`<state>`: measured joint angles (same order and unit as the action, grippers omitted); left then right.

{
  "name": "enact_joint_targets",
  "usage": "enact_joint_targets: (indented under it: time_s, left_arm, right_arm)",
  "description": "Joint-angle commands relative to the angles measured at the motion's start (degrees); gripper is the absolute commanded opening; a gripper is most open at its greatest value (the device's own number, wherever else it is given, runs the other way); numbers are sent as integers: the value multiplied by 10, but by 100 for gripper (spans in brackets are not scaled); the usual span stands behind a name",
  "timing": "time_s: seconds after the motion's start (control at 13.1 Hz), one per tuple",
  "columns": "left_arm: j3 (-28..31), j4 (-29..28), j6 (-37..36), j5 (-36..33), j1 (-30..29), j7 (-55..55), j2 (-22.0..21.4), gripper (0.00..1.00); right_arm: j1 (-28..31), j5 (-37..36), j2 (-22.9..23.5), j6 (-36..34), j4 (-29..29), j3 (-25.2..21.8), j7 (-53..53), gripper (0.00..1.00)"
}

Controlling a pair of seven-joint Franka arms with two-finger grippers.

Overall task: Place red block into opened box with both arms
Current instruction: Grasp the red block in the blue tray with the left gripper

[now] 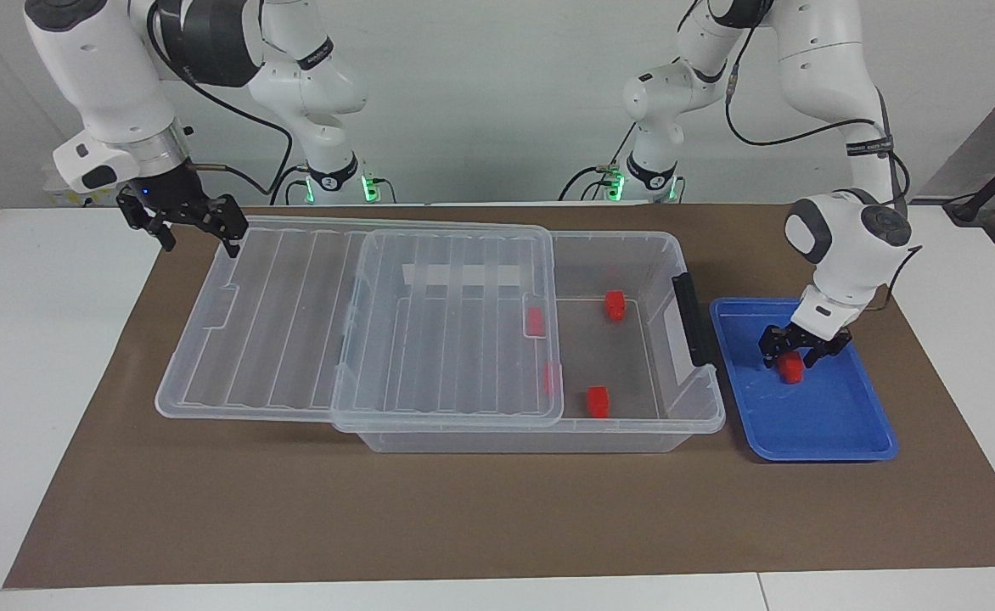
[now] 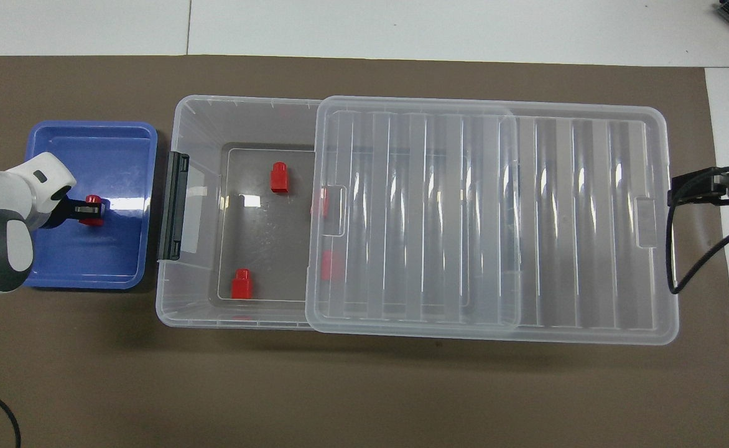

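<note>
Left gripper (image 1: 795, 363) clamps red block (image 1: 793, 367) (mostly hidden).

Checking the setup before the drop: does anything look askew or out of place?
Only the lid: it is slid toward the right arm's end, overhanging the box and leaving it half open. That looks intended. Nothing spilled or damaged.

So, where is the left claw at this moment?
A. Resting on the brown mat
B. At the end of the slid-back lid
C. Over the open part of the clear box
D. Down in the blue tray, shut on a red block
D: the left claw is low inside the blue tray, with its fingertips closed on the red block lying there.
</note>
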<state>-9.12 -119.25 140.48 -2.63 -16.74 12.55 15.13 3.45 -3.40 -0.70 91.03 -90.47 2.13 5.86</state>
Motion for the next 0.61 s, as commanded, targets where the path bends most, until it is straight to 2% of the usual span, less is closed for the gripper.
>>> enact_joint_targets:
  time_s: [0.0,0.15,0.38,0.53]
  left_arm:
    - [2,44,-74,-8,7,-43,-1,0]
    - [-2,104,-167,15,11,-103,-3,0]
    - [-4,218,-343,82,27,-190,-11,0]
    - [-18,260,-376,156,44,-364,-24,0]
  right_arm:
    - [-6,-9,28,-38,52,6,32,100]
    - [-7,-6,18,-44,40,13,80,100]
    - [-7,-1,3,-44,11,16,88,100]
    - [-7,1,-4,-38,-2,16,90,100]
